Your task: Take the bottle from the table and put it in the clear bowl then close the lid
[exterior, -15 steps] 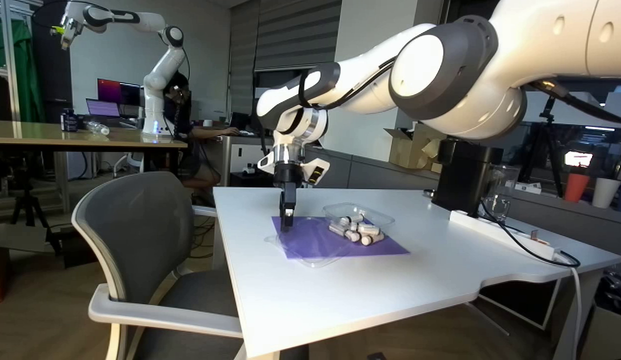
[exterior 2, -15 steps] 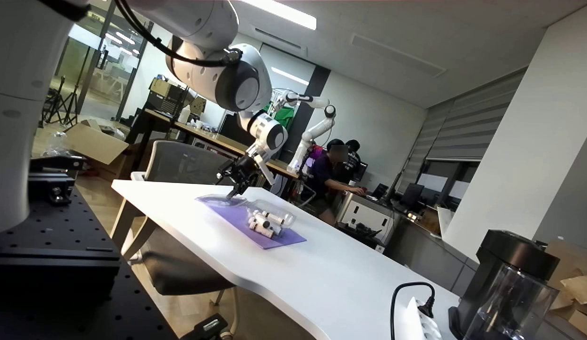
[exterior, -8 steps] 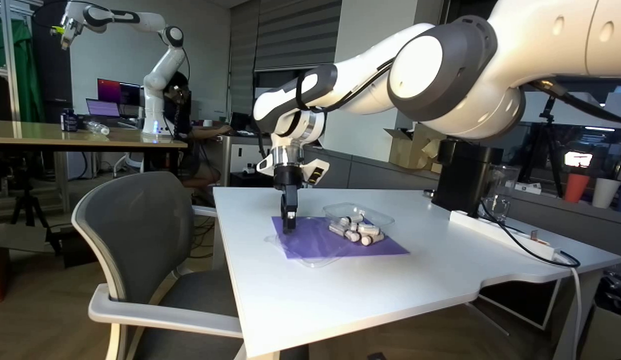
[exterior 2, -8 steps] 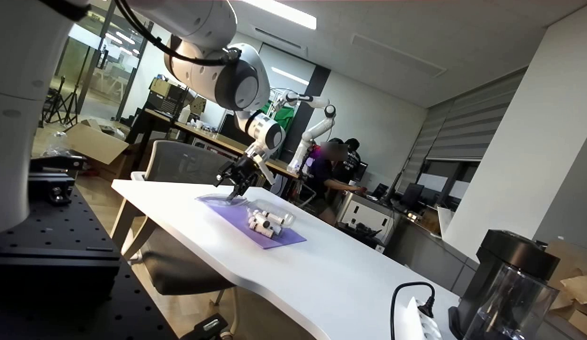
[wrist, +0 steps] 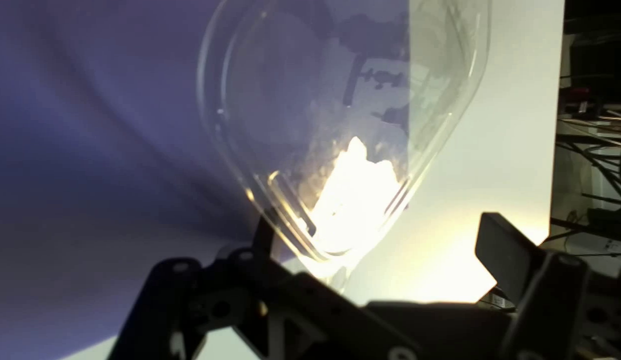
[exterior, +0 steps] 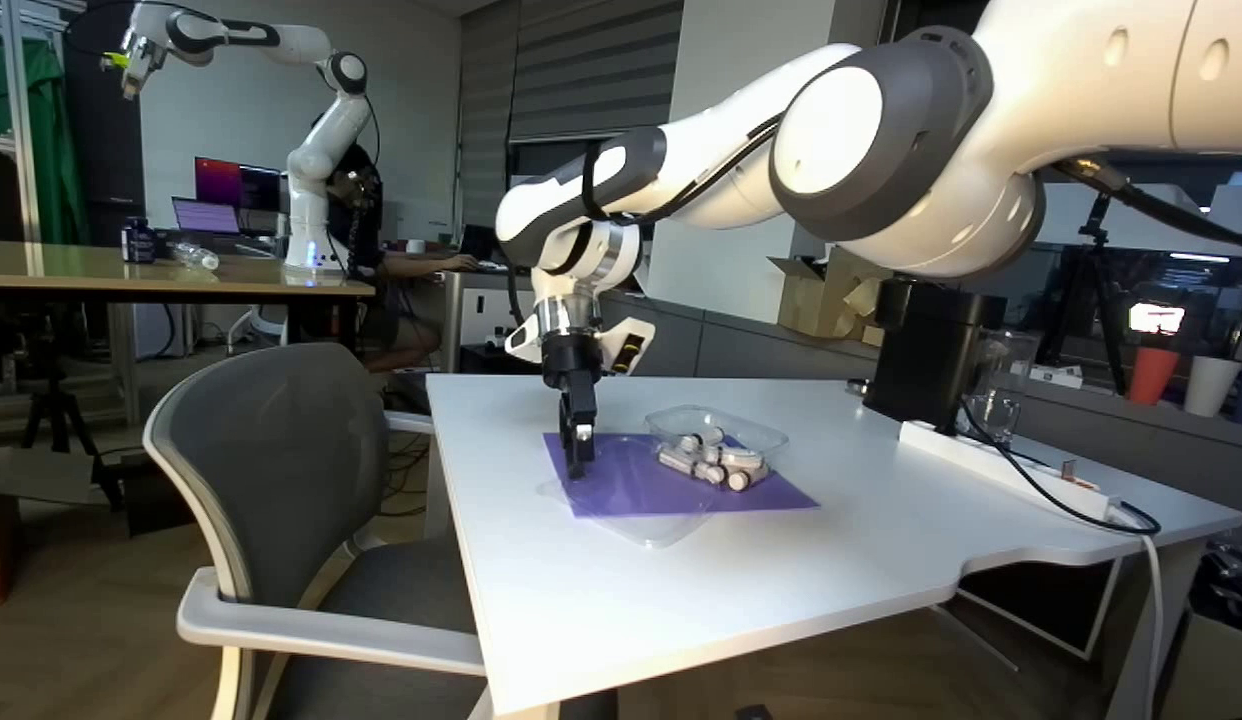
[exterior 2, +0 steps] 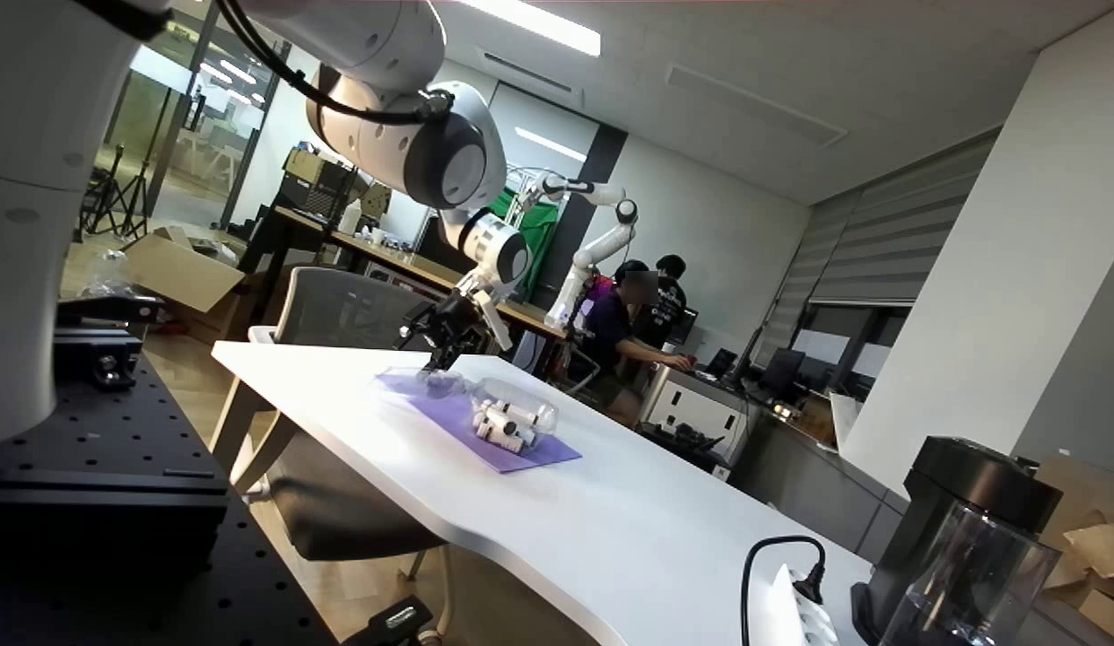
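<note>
The gripper (wrist: 385, 240) hangs low over the clear lid (wrist: 315, 90), released, its two fingers (wrist: 505, 255) standing well apart. In the wrist view the lid's rounded end lies between them, and glare washes out part of it; whether either finger touches it, I cannot tell. The lid reaches partly over a purple sheet (exterior 2: 449, 417) and partly over the white table (exterior: 681, 590). Just beside it, on the sheet, stands the clear bowl (exterior: 753, 435), uncovered, with a heap of small white bottles (exterior: 741, 458) inside.

The grey chair (exterior: 271, 450) crowds the table, its armrest (exterior: 331, 637) just beside the edge. Well apart from the bowl, on the same tabletop, a white power strip (exterior: 951, 448) with a black plug (exterior 2: 810, 585) in it lies beside a black appliance (exterior: 926, 350), which carries a see-through container (exterior 2: 965, 565).

Beyond the table, a cardboard box (exterior: 816, 298) rests on a grey ledge (exterior: 746, 345); a red cup (exterior: 1151, 375) and a white cup (exterior: 1211, 386) stand along it too. Farther off, a second robot arm (exterior: 309, 215) rises from a wooden-topped bench (exterior: 51, 265), where a dark bottle (exterior: 138, 243) stands and a clear bottle (exterior: 194, 256) lies on its side. Near that arm, a person (exterior 2: 606, 325) in dark clothes reaches out over a white cabinet (exterior 2: 696, 408).
</note>
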